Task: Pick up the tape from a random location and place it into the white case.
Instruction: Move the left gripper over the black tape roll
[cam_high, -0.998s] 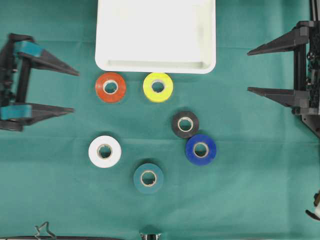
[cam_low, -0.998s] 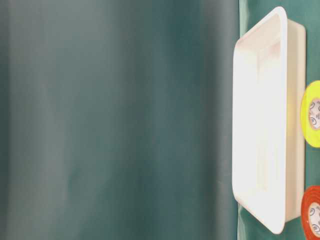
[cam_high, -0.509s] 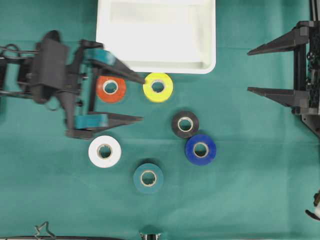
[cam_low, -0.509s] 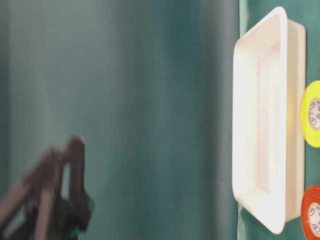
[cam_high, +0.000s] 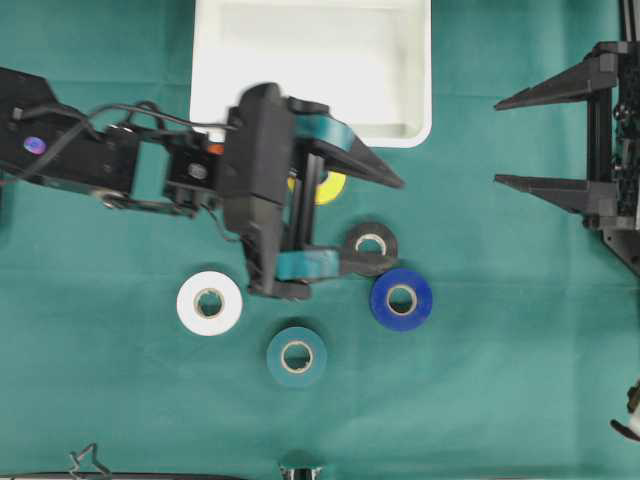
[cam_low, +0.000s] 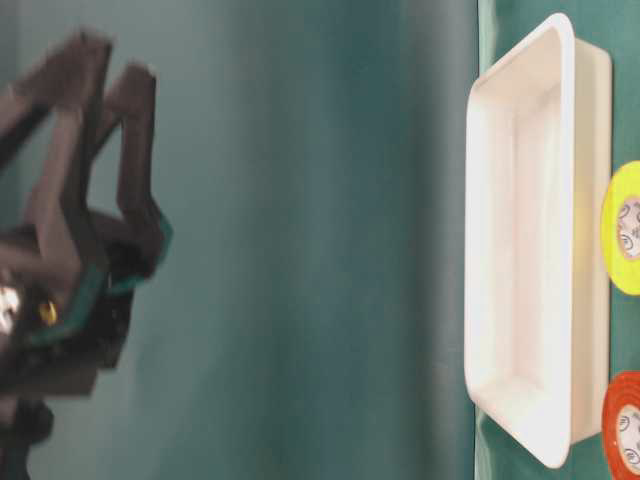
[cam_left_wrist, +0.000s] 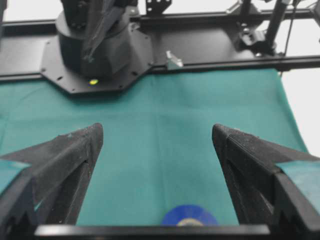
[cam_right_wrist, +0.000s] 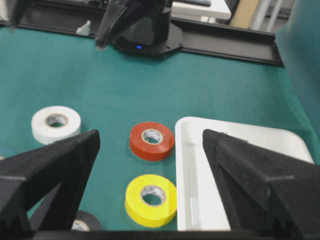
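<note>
The white case (cam_high: 312, 70), a shallow rectangular tray with rounded corners and raised rim, lies flat at the far middle of the cloth, holding nothing; six tape rolls lie flat near it, outside

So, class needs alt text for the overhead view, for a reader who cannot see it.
The left gripper hangs open above the yellow and black tape rolls, just below the empty white case. White, teal and blue rolls lie around; the right gripper waits open at the edge.
</note>
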